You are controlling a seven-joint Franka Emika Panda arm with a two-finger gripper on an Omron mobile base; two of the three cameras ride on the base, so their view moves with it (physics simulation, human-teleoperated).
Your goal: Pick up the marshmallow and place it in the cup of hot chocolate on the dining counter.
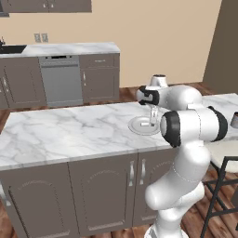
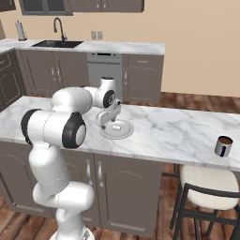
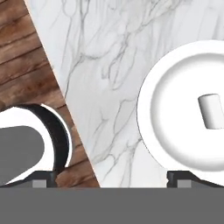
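The marshmallow (image 3: pixel 211 111) is a small white block lying on the round grey plate (image 3: pixel 166 113) on the dining counter (image 3: pixel 100 65). In the right base view the marshmallow (image 2: pixel 116 127) rests in the middle of the plate (image 2: pixel 124 135). My gripper (image 3: pixel 111 181) points straight down, open and holding nothing. It hangs low over the marble beside the plate's edge, with the marshmallow off to one side of the fingers. The gripper (image 2: pixel 105 123) stands at the plate's left side, and from the left it (image 1: pixel 152 122) hangs over the plate (image 1: pixel 137 126). The cup of hot chocolate (image 2: pixel 224 146) stands far right near the front edge.
A stool with a white seat (image 2: pixel 206 183) stands in front of the island below the cup. Behind, across wooden floor (image 3: pixel 26 57), runs a shorter counter with a dishwasher (image 1: pixel 60 79) and a sink (image 2: pixel 56 43).
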